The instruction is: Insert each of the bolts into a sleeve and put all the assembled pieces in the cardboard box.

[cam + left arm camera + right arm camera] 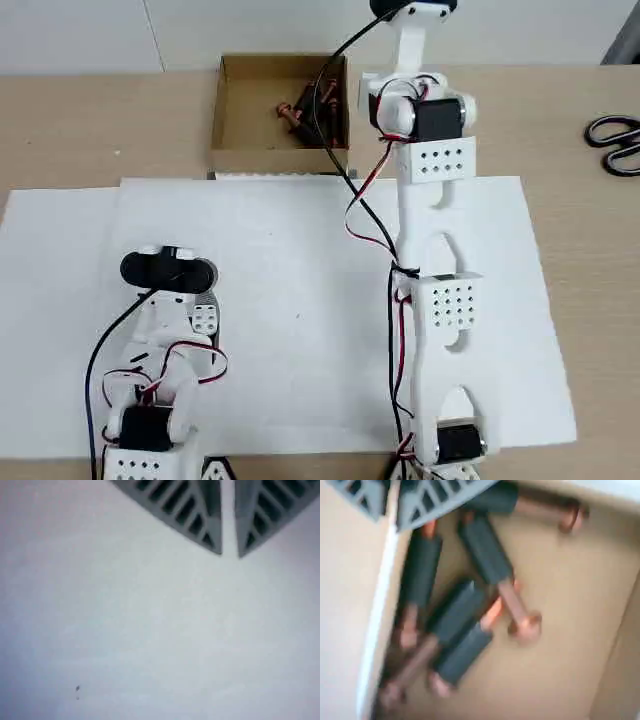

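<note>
My right gripper [387, 522] hangs above the cardboard box [228, 110], over one of its side walls. Its jaws are drawn almost together with only a thin slit between them, and they hold nothing. I read that as the posture of a drop-off: the arm is stretched out long so that the gripper is above the box wall and not the table.

Below the right gripper lie the assembled pieces [465, 610], each a copper-coloured bolt pushed through a dark sleeve. They are heaped loosely, touching and crossing one another, with bolt heads pointing different ways, which suggests they were let fall and not laid in order. From above, the heap [300, 110] sits towards the right-hand wall of the box.

My left gripper [230, 554] is folded close to its own base, jaws nearly closed on nothing, with bare white paper [125, 630] beneath it. That tucked pose keeps it out of the other arm's way.

Every bolt I can see already wears a sleeve and lies in the box, so I judge the task at or near its end.
</note>
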`<state>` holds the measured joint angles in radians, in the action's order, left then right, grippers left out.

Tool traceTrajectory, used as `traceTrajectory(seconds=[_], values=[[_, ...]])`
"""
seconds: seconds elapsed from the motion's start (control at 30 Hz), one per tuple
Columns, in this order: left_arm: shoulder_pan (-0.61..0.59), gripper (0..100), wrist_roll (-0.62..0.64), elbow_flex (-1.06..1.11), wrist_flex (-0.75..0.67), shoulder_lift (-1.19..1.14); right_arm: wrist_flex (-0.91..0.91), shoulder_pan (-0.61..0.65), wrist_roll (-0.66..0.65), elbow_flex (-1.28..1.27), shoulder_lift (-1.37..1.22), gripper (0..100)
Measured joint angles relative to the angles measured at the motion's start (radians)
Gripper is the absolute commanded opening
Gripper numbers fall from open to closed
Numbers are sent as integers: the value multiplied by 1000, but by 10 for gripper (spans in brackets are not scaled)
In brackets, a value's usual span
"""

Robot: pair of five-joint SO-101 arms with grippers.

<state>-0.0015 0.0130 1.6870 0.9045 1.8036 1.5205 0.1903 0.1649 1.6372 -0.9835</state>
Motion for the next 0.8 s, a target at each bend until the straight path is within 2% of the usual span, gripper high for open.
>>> traceTrajectory(seconds=[0.2,0.6,0.8], values=[[0,6,0,0,0,0,135,0,0,0,75,2],[0,6,0,0,0,0,167,0,0,2,227,2],[0,6,0,0,0,0,167,0,-57,2,296,2]])
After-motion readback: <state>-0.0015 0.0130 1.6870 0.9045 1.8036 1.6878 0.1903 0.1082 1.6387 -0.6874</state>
